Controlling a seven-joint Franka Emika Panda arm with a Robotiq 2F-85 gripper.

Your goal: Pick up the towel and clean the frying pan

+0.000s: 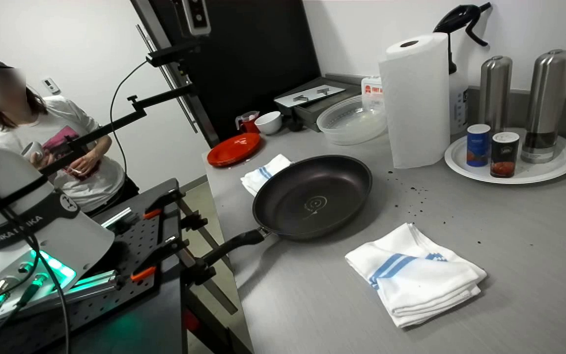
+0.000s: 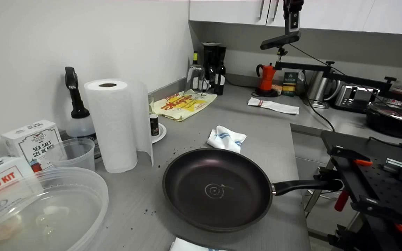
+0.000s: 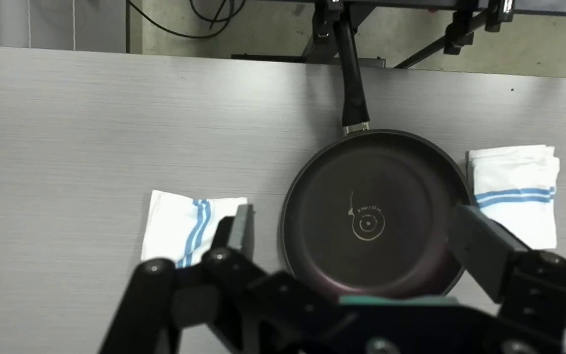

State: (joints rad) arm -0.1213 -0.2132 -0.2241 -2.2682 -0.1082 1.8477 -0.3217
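Observation:
The black frying pan lies on the grey counter in both exterior views, its handle over the edge toward the robot. A folded white towel with blue stripes lies apart beside the pan; it also shows in an exterior view and in the wrist view. A second blue-striped towel lies at the pan's opposite side, close to the rim, also in the wrist view and cut off in an exterior view. My gripper is open and empty above the pan, its fingertips at the top of both exterior views.
Dark crumbs lie beside the pan. A paper towel roll, a white plate with shakers and mills, a clear plastic tub and red plates stand around. A red-striped towel lies farther off.

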